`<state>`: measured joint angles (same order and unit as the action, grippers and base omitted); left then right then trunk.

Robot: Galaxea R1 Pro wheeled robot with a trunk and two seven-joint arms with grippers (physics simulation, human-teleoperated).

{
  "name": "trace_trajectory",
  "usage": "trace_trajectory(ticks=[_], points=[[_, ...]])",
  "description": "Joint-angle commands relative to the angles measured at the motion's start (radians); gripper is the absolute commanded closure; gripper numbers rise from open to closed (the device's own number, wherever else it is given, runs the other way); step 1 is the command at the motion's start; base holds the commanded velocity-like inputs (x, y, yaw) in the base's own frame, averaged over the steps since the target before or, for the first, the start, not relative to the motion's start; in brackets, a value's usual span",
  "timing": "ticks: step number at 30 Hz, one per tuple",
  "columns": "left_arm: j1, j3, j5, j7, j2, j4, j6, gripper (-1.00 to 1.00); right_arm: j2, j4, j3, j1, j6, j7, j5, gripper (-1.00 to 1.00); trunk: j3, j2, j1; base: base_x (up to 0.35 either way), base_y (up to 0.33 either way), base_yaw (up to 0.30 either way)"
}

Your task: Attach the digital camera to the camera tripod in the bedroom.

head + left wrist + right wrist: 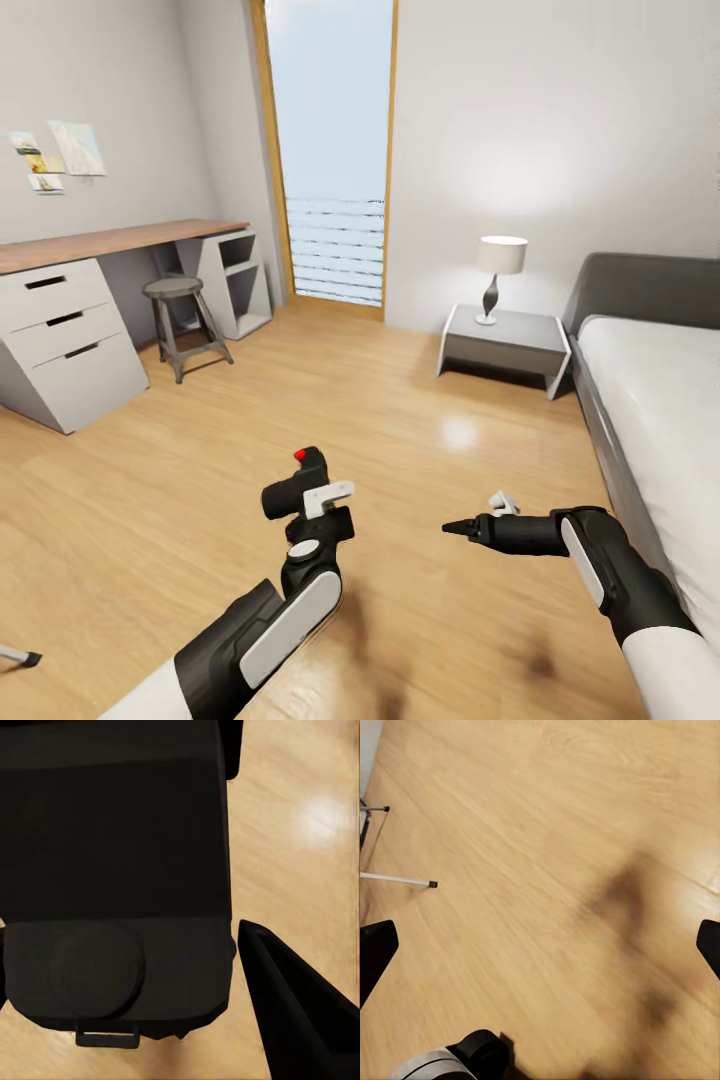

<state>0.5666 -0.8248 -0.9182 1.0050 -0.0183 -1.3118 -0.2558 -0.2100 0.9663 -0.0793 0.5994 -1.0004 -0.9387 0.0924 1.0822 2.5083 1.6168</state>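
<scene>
Our left claw (312, 500) grips the digital camera (296, 484); rigid, light, smooth, we judge; right claw (478, 520) spread, empty.

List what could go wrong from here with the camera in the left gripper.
1. The camera is held high over bare wood floor in the left gripper; a slip could drop it hard.
2. A tripod leg lies at the view's lower left edge, so turning toward it may knock the tripod.
</scene>
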Motion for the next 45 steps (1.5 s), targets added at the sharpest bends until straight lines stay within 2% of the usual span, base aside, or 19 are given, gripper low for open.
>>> trace_trajectory(ticks=[1,4,6,7,12,13,17,21,22,28,30,37,45], points=[[0.001,0.037,-0.020,-0.095,0.041,0.001,0.006,1.00,0.000,0.000,0.000,0.000,-0.007,0.003,0.007,-1.00,-0.003,0.000,-0.001,0.000,0.000,0.000],[0.001,0.050,-0.052,-0.166,0.060,0.003,0.018,1.00,0.000,0.000,0.000,0.000,-0.007,0.003,0.007,-1.00,-0.015,-0.001,-0.002,0.000,0.000,0.000],[0.001,0.054,-0.087,-0.222,0.078,0.005,0.026,1.00,0.000,0.000,0.000,0.000,-0.007,0.004,0.007,-1.00,-0.022,-0.001,-0.003,0.000,0.000,0.000],[0.001,0.058,-0.159,-0.312,0.121,0.006,0.036,1.00,0.000,0.000,0.000,0.000,-0.007,0.004,0.007,-1.00,-0.026,-0.001,-0.003,0.000,0.000,0.000],[0.001,0.060,-0.248,-0.399,0.171,0.007,0.039,1.00,0.000,0.000,0.000,0.000,-0.007,0.004,0.007,-1.00,-0.046,-0.002,-0.006,0.000,0.000,0.000],[0.001,0.061,-0.286,-0.431,0.191,0.009,0.040,1.00,0.001,0.000,0.001,0.000,-0.007,0.004,0.007,-1.00,-0.049,-0.003,-0.006,0.000,0.000,0.000],[0.001,0.064,-0.358,-0.486,0.224,0.019,0.041,1.00,0.001,0.000,0.001,0.000,-0.007,0.005,0.007,-1.00,-0.065,-0.004,-0.008,0.000,0.000,0.000],[0.001,0.088,-0.418,-0.530,0.245,0.041,0.040,1.00,0.002,0.000,0.001,0.000,-0.006,0.006,0.006,-1.00,-0.080,-0.005,-0.010,0.000,0.000,0.000],[0.001,0.108,-0.441,-0.551,0.250,0.057,0.039,1.00,0.002,0.000,0.001,0.000,-0.006,0.006,0.006,-1.00,-0.084,-0.005,-0.010,0.000,0.000,0.000],[0.001,0.166,-0.474,-0.626,0.256,0.117,0.033,1.00,0.003,0.000,0.001,0.000,-0.006,0.006,0.006,-1.00,-0.107,-0.006,-0.013,0.000,0.000,0.000],[0.001,0.182,-0.480,-0.670,0.257,0.145,0.029,1.00,0.003,0.000,0.001,0.000,-0.006,0.006,0.006,-1.00,-0.115,-0.007,-0.014,0.000,0.000,0.000],[0.001,0.197,-0.486,-0.767,0.258,0.194,0.024,1.00,0.003,0.000,0.001,0.000,-0.006,0.006,0.006,-1.00,-0.142,-0.008,-0.017,0.000,0.000,0.000],[0.001,0.200,-0.487,-0.797,0.259,0.206,0.023,1.00,0.002,0.000,0.001,0.000,-0.006,0.006,0.006,-1.00,-0.167,-0.064,-0.047,0.000,0.000,0.000]])
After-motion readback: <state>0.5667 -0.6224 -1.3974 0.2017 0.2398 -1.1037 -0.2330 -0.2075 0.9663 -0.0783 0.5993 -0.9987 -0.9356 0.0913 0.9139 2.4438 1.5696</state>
